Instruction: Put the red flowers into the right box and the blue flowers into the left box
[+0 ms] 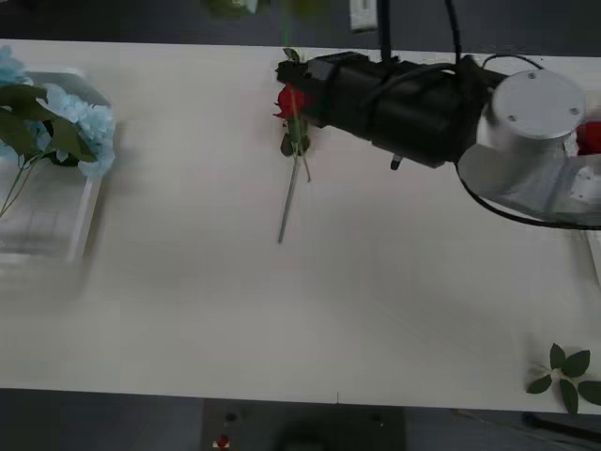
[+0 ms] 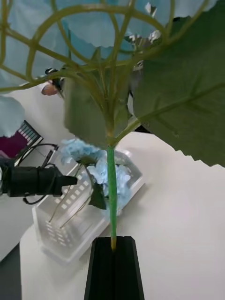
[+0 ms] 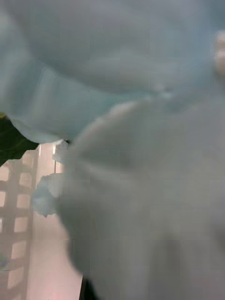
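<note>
Held blue flower [image 2: 101, 28]: seen from below in the right wrist view, with pale blue petals over a lattice of green ribs and one broad leaf beside them. Its thin stem [image 2: 111, 197] runs straight back into the fingers.
Right end effector [image 2: 114, 241]: black fingers pinched shut partway along that stem. In the front view it reaches out over the far middle of the counter [image 1: 376, 282].
Left box [image 2: 51, 225]: the slotted translucent bin at the counter's left end, well apart from the held bloom. Other blue flowers [image 2: 110, 176] already lie in it, heads toward one end and stems along the floor.
Red flower [image 1: 292, 101]: one rose lies on the counter just by the right end effector, its stem trailing toward the robot. It is not yet boxed.
Left end effector [image 2: 70, 179]: probably the black arm beside the left box. Its grip is shut, but whether on anything cannot be told.
Leaf sprig [image 1: 566, 369]: at the near right corner, out of the way.
Step in hand: by my reading, carrying the blue flower to the left box.
Doing it well: keep the pinch firm, since the head is heavy on a long stem and may swing. Pass clear of the rose. Bring the bloom over bare bin floor, lower until the head rests inside the walls, then let go.
</note>
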